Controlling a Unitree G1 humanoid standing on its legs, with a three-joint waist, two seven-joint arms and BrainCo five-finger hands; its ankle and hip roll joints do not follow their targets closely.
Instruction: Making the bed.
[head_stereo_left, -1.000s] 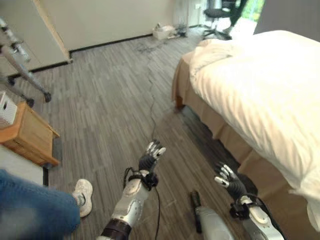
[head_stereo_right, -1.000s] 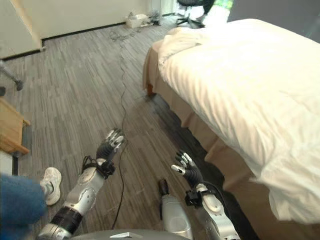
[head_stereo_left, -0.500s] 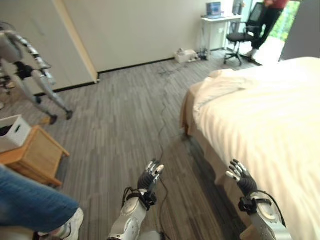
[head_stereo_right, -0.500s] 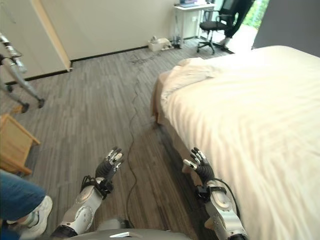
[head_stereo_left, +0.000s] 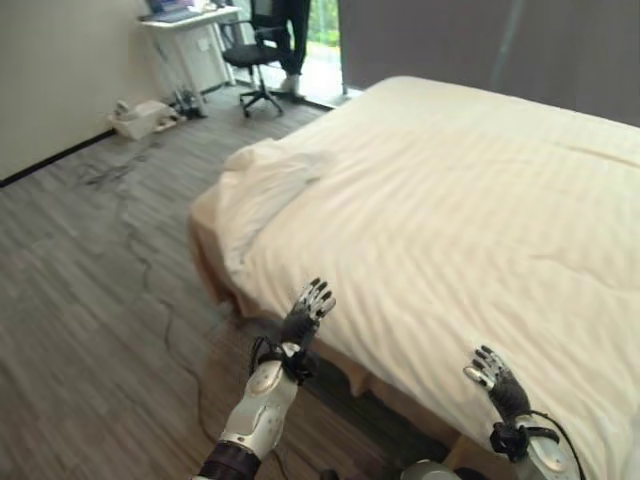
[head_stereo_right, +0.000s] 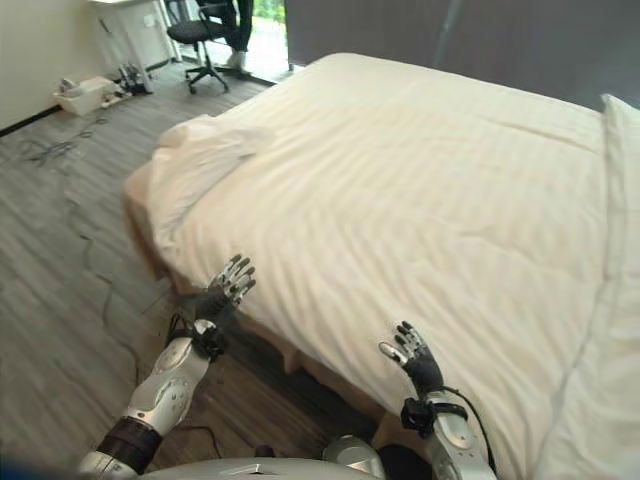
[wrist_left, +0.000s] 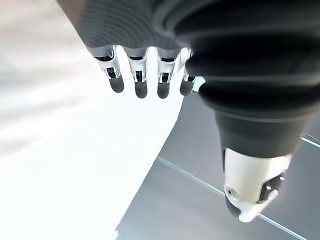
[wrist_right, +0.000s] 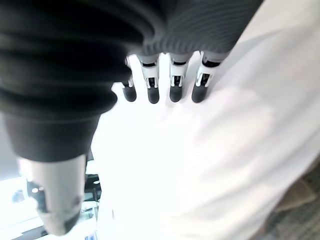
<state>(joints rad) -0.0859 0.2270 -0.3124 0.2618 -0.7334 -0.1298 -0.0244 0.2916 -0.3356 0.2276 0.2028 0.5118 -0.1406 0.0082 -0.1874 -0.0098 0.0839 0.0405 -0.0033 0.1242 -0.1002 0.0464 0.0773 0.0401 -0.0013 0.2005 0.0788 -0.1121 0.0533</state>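
A wide bed (head_stereo_left: 470, 230) lies under a cream duvet (head_stereo_right: 420, 190), mostly smooth. At the far left corner the duvet is bunched into a crumpled heap (head_stereo_left: 262, 172) that hangs over the side. My left hand (head_stereo_left: 303, 318) is raised at the bed's near side edge, fingers straight and spread, holding nothing. My right hand (head_stereo_left: 498, 378) hovers over the duvet's near edge, also open and empty. In the wrist views the left hand's fingers (wrist_left: 140, 80) and the right hand's fingers (wrist_right: 161, 85) point straight out over white cloth.
Grey wood floor (head_stereo_left: 90, 280) runs along the bed's left side with loose cables (head_stereo_left: 115, 178). At the back stand a desk (head_stereo_left: 185, 18), an office chair (head_stereo_left: 255, 50), a person's legs (head_stereo_left: 295, 35) and a white box (head_stereo_left: 140, 118). A white fold (head_stereo_right: 615, 300) edges the bed's right.
The camera has swung right, from the floor onto the bed; the wooden stand and the person in jeans have left the picture. Both hands stay raised and open.
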